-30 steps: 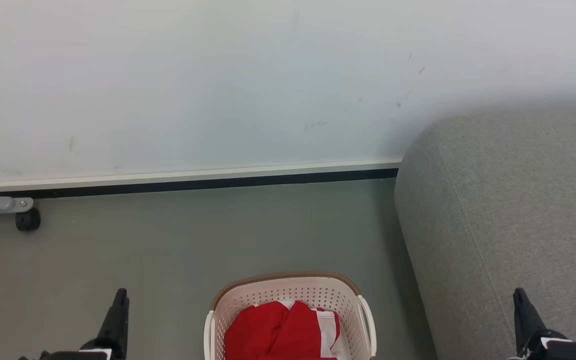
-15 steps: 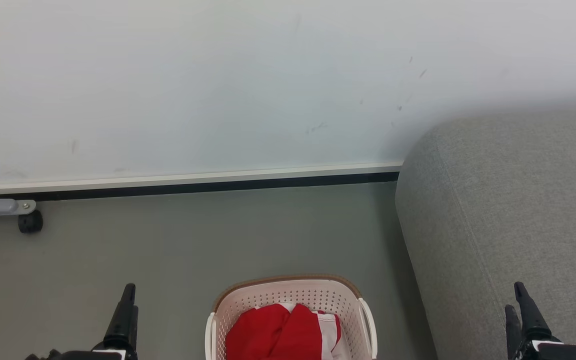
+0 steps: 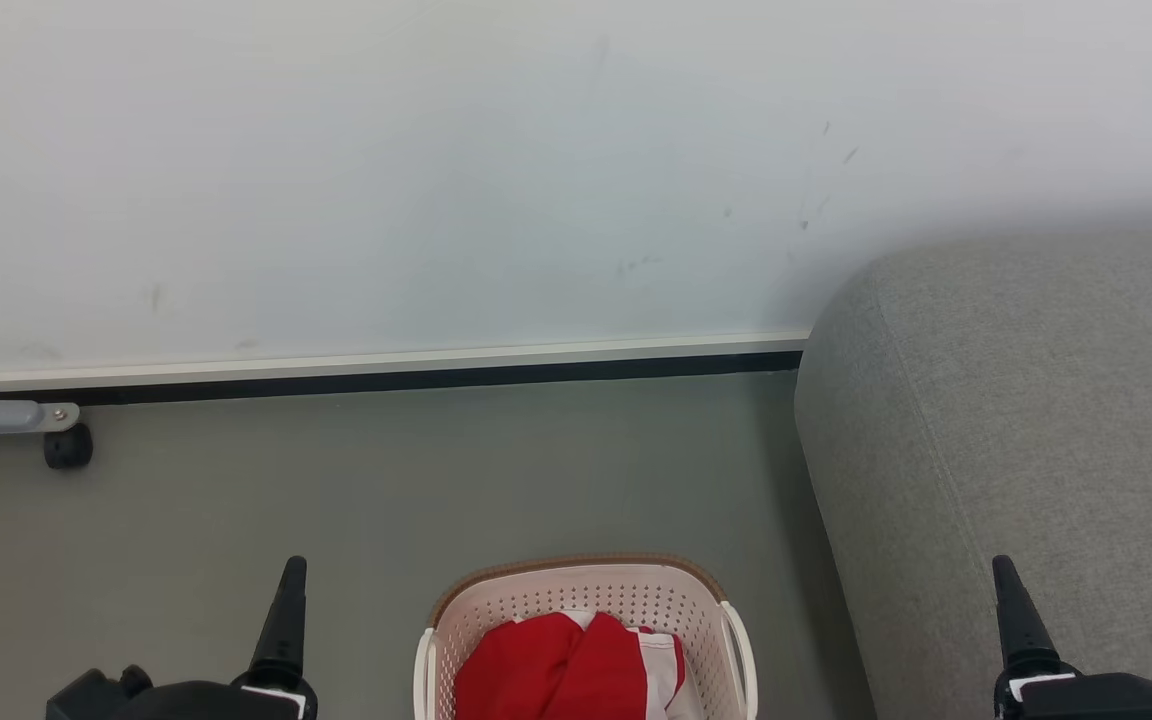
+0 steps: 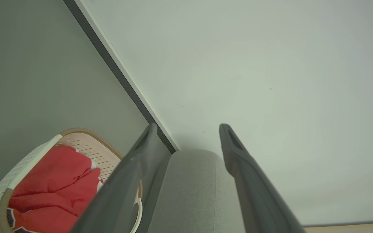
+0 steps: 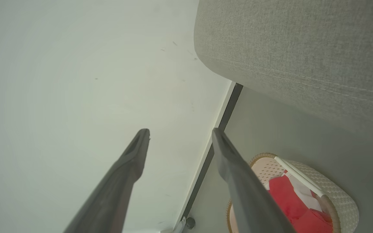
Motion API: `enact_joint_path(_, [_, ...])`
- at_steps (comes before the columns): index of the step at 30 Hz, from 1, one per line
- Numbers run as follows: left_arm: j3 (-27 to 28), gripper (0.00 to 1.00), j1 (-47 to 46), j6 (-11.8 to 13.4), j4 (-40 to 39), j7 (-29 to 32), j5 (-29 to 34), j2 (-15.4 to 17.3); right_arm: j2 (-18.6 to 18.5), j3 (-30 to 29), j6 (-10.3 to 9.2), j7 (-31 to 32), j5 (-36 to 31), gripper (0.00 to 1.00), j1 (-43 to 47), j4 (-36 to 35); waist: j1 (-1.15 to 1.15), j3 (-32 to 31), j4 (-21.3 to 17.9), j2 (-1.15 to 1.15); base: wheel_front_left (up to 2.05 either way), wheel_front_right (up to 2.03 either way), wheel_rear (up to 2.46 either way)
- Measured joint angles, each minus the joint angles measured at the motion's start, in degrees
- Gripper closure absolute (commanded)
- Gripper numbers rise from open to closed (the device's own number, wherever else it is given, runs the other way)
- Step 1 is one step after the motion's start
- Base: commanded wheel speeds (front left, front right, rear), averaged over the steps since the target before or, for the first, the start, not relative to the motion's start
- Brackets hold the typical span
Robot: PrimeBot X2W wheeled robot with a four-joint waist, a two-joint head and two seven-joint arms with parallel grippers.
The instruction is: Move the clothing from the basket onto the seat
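Bright red clothing (image 3: 561,670) with white trim lies bunched in the cream perforated basket (image 3: 576,590), which stands on the grey floor at the bottom middle of the head view. The clothing (image 4: 53,181) and basket (image 4: 15,176) sit low left in the left wrist view; clothing (image 5: 291,202) and basket (image 5: 335,197) sit low right in the right wrist view. The grey seat (image 3: 1016,420) rises to the basket's right. My left gripper (image 4: 188,127) is open and empty, left of the basket (image 3: 291,600). My right gripper (image 5: 180,132) is open and empty, over the seat's edge (image 3: 1008,595).
A white wall (image 3: 436,170) with a pale skirting strip and dark gap (image 3: 386,372) runs behind the basket. At the far left a grey metal leg with a small black caster (image 3: 66,447) stands on the floor (image 3: 386,480).
Both grippers have shifted inward toward the basket, the left rightward and the right leftward. The whole head view has slid slightly downward, a camera move.
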Motion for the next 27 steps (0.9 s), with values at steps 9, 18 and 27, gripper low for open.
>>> enact_joint_path(9, [-2.29,0.0,0.0,1.35,-1.24,-1.86,9.89,1.22,-0.94,3.23,-1.51,-1.98,-10.01,0.0,0.25,-1.58,0.0,-0.22,0.27,0.0,0.0,0.0,0.0])
enact_joint_path(18, [-4.34,0.0,0.06,2.79,-1.98,-3.69,19.72,2.02,-1.87,5.59,-2.96,-3.92,-19.16,0.0,0.9,-2.64,0.0,-0.34,0.4,0.0,0.0,0.0,0.0])
enact_joint_path(27, [-6.2,0.0,0.36,4.01,-2.58,-5.57,28.5,2.4,-2.25,8.32,-4.01,-5.73,-27.61,0.0,1.32,-3.71,0.0,-0.43,0.48,0.0,0.0,0.0,0.0])
